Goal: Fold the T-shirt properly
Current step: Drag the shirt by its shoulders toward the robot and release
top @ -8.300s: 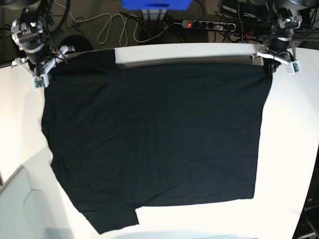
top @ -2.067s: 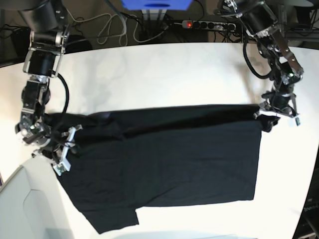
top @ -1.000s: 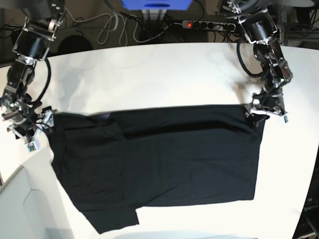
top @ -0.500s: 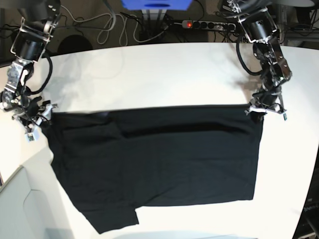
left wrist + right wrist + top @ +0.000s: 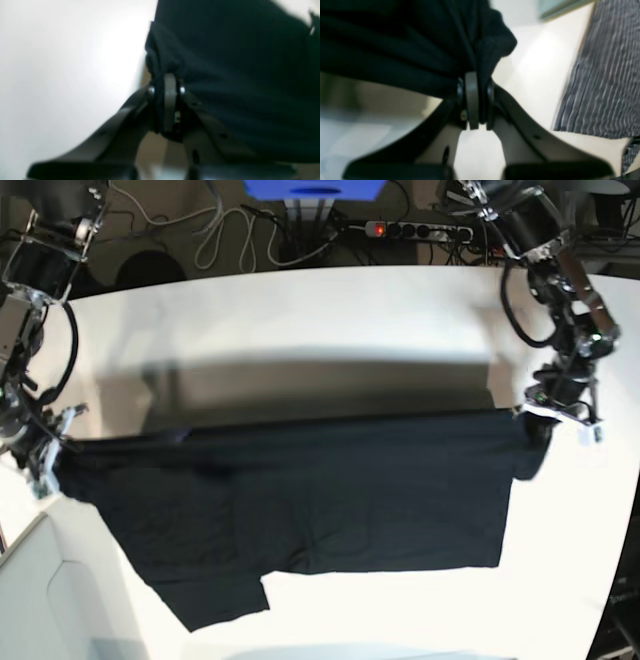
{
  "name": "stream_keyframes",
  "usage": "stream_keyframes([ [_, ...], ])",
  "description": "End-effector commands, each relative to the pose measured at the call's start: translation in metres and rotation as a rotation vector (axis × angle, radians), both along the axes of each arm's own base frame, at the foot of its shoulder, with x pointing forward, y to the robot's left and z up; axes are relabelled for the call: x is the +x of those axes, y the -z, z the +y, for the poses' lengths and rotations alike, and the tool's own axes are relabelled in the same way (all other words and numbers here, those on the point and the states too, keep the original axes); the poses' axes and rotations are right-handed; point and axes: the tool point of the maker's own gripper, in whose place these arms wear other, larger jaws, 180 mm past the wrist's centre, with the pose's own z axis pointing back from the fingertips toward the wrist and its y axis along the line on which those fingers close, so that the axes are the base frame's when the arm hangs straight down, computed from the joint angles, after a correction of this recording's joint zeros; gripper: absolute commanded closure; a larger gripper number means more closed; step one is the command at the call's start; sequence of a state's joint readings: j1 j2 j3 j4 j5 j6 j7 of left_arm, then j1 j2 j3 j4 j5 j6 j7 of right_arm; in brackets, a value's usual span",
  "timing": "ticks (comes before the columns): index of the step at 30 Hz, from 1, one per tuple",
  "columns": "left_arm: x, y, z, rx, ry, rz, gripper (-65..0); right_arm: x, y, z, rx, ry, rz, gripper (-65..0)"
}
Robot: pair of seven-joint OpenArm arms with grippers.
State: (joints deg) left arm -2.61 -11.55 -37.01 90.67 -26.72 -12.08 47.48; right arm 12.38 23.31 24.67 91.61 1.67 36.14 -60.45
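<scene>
The left gripper (image 5: 553,406), at the right edge of the base view, is clamped on a bunched corner of the T-shirt (image 5: 320,490); the right gripper (image 5: 45,452), at the left edge, pinches the opposite corner. Between them the black cloth stretches across the middle of the frame, its lower part lying on the white tabletop (image 5: 300,320) toward the bottom.

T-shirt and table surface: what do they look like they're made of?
The T-shirt looks like soft, matte black knit cloth: it bunches into folds where the left gripper and right gripper pinch it. The table looks like a smooth white hard surface, probably laminate, showing soft shadows.
</scene>
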Motion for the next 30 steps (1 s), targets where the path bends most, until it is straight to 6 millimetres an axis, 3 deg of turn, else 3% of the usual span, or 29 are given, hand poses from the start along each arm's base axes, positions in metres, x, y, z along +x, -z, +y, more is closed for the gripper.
stream_keyframes([
  [1,0.008,-0.022,0.015,0.044,-0.029,-0.044,0.0,0.011,-0.025,-0.014,-0.067,0.011,-0.037,-0.2],
  [5,0.007,-0.024,0.015,0.033,-0.028,-0.019,0.0,0.017,-0.027,-0.008,-0.080,-0.005,-0.022,-0.2],
  [11,-0.019,0.002,0.012,0.025,-0.027,0.058,0.0,-0.008,0.002,-0.008,-0.082,-0.011,0.062,-0.2],
  [15,-0.039,0.021,0.006,0.012,-0.024,0.113,0.0,-0.032,0.018,-0.007,-0.093,-0.020,0.110,-0.2],
  [21,-0.080,0.044,0.016,-0.001,-0.077,0.196,0.0,-0.080,0.033,0.009,-0.143,-0.081,0.175,-0.2],
  [24,-0.101,0.044,0.021,0.012,-0.107,0.213,0.0,-0.100,0.045,0.017,-0.129,-0.093,0.205,-0.2],
  [30,-0.126,0.036,0.009,0.052,-0.090,0.230,0.0,-0.132,0.060,0.010,-0.107,-0.071,0.251,-0.2],
])
